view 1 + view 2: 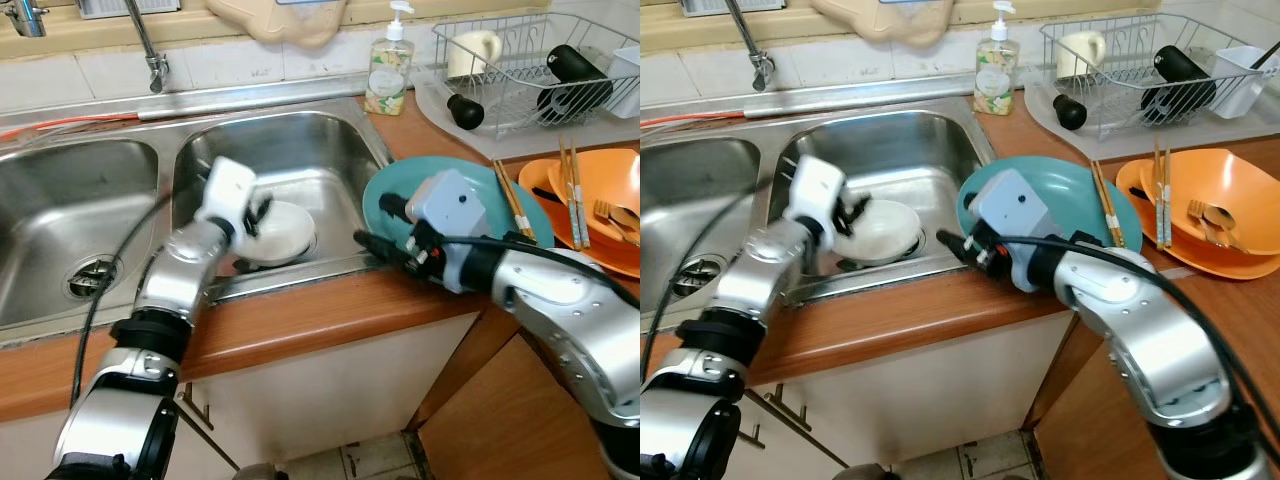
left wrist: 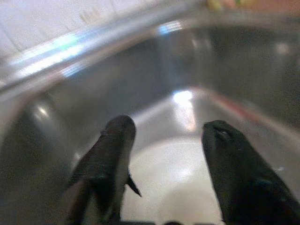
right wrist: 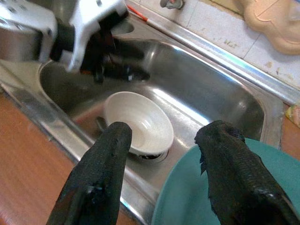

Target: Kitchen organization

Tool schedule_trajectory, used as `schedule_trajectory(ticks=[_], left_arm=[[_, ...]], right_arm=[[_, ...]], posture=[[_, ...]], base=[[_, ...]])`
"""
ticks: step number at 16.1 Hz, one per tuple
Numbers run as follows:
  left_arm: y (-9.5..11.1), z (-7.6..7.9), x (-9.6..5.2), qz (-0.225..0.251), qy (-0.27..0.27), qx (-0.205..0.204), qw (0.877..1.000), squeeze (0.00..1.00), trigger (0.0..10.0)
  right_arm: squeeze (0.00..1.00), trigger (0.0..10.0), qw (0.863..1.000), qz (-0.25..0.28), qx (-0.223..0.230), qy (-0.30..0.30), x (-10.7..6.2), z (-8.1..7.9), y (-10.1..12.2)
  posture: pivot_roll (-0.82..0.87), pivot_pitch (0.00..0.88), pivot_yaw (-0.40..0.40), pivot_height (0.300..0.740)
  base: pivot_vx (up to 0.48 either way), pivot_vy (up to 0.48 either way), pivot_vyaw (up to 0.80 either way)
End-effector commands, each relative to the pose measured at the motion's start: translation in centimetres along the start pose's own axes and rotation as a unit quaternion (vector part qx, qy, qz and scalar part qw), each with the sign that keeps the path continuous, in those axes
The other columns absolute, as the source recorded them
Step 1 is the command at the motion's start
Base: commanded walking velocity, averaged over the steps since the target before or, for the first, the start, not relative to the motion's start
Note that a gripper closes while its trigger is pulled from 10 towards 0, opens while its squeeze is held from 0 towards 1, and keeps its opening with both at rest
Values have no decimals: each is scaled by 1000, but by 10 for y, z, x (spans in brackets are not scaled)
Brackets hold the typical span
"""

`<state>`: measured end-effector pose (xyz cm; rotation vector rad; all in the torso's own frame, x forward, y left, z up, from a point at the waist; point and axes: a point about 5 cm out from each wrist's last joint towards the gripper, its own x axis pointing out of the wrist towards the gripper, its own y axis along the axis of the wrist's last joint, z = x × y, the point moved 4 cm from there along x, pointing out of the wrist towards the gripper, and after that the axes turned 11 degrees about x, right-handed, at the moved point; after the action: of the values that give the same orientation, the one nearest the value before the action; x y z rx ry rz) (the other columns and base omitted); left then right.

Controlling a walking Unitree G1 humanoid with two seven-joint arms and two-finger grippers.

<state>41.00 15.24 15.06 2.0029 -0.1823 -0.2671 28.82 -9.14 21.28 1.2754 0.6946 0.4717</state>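
White ceramic bowl (image 3: 140, 124) sits over the stainless sink's (image 1: 330, 150) drain, and the left gripper (image 3: 123, 62) moves with fingers spread near it, while the right gripper (image 1: 368, 243), fingers apart, waits at the teal plate's (image 1: 395, 190) edge.

A bowl (image 1: 280, 230) sits in the right sink (image 1: 330, 150), over the drain. Another sink (image 1: 50, 200) is to its left. A big plate (image 1: 390, 190) lies on the counter (image 1: 300, 320) just right of the sinks, with chopsticks (image 1: 513, 200) on its far edge. More plates (image 1: 610, 180) lie further right. Behind them is a drying rack (image 1: 520, 70), and a soap bottle (image 1: 390, 65) stands left of the rack.
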Motion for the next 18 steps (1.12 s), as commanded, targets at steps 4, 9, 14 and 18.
schedule_trajectory(ticks=[4,9,14,18], left_arm=[[20,-11,-14,70,27,-53,996,0,10000],[50,-22,-46,164,101,-158,968,0,10000],[45,8,-66,121,44,-80,989,0,10000],[37,16,-86,100,54,-78,990,0,10000]], right_arm=[[1000,10000,990,41,71,-118,-2,35,6],[1000,10000,969,81,128,-194,-5,38,3],[1000,10000,952,113,139,-247,-14,40,-3],[1000,10000,948,109,127,-269,-21,39,-10]], posture=[[-55,0,65,740],[-57,0,65,740],[-52,0,69,740],[-40,0,65,740]], base=[[0,0,0],[0,0,0],[0,0,0],[0,0,0]])
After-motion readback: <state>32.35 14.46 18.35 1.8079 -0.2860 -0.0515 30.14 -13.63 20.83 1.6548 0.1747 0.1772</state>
